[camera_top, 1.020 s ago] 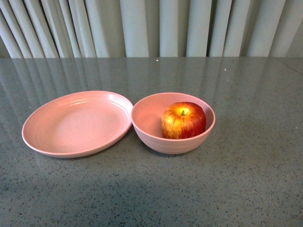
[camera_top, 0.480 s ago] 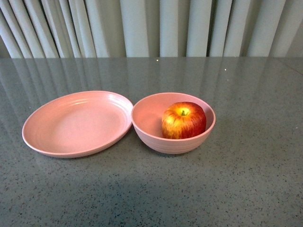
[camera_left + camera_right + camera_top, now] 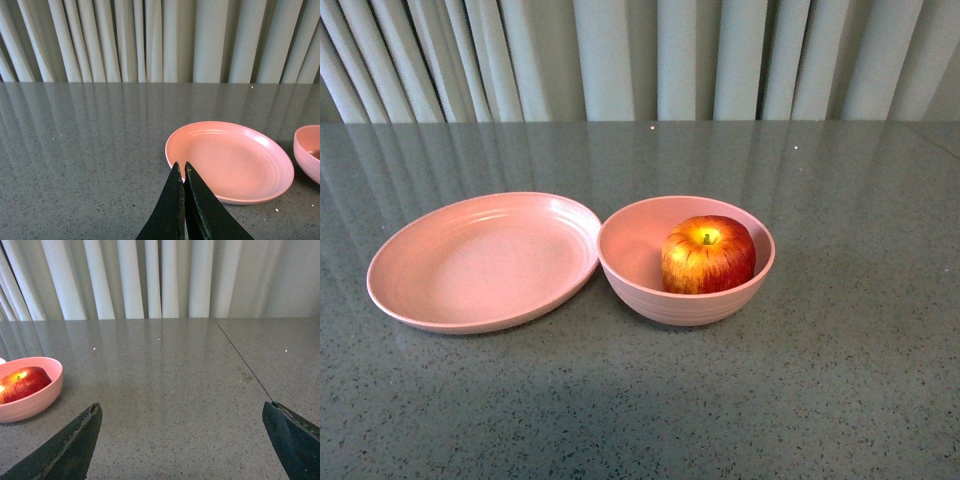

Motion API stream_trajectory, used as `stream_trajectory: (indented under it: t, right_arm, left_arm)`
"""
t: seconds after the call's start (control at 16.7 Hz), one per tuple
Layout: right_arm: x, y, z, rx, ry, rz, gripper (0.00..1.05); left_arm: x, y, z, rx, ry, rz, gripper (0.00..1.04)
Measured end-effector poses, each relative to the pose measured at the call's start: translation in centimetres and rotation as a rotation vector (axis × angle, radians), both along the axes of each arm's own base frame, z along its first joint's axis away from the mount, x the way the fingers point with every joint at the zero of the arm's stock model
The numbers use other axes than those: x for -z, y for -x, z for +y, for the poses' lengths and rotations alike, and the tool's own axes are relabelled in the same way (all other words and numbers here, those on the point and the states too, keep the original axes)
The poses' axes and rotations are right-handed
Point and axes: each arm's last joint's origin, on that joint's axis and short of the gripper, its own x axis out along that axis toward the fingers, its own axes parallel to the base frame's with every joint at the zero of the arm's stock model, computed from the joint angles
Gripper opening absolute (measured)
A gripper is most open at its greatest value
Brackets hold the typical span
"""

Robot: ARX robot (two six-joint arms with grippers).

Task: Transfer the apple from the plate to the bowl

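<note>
Sits upright in the bowl (image 3: 686, 262), the apple (image 3: 708, 254), stem up, toward the bowl's right wall, with the plate (image 3: 485, 260) bare and touching the bowl's left rim, both near the middle of the table (image 3: 840, 400) — looks done. Probably firm, smooth-skinned and a bit slippery, moderately heavy: best pinched across the widest red flanks, not the stem. Out at the sides, left gripper (image 3: 183, 172) closed tight on nothing, right gripper (image 3: 182, 412) spread wide, empty.
</note>
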Motion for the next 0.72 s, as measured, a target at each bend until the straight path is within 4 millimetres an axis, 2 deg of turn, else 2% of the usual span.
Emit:
stream_trajectory:
  t: [0.42,0.54,0.6,0.72]
  right_arm:
    - [0.0,0.0,0.0,0.000,0.000,0.000,0.98]
    - [0.0,0.0,0.0,0.000,0.000,0.000,0.98]
    - [0.0,0.0,0.0,0.000,0.000,0.000,0.98]
    - [0.0,0.0,0.0,0.000,0.000,-0.001,0.98]
  left_arm:
    - [0.0,0.9,0.0,0.000,0.000,-0.002,0.01]
    - [0.8,1.8,0.0,0.002,0.000,0.057,0.01]
    - [0.2,2.0,0.0,0.002,0.000,-0.012,0.01]
    - [0.4,2.0,0.0,-0.001,0.000,0.017,0.01]
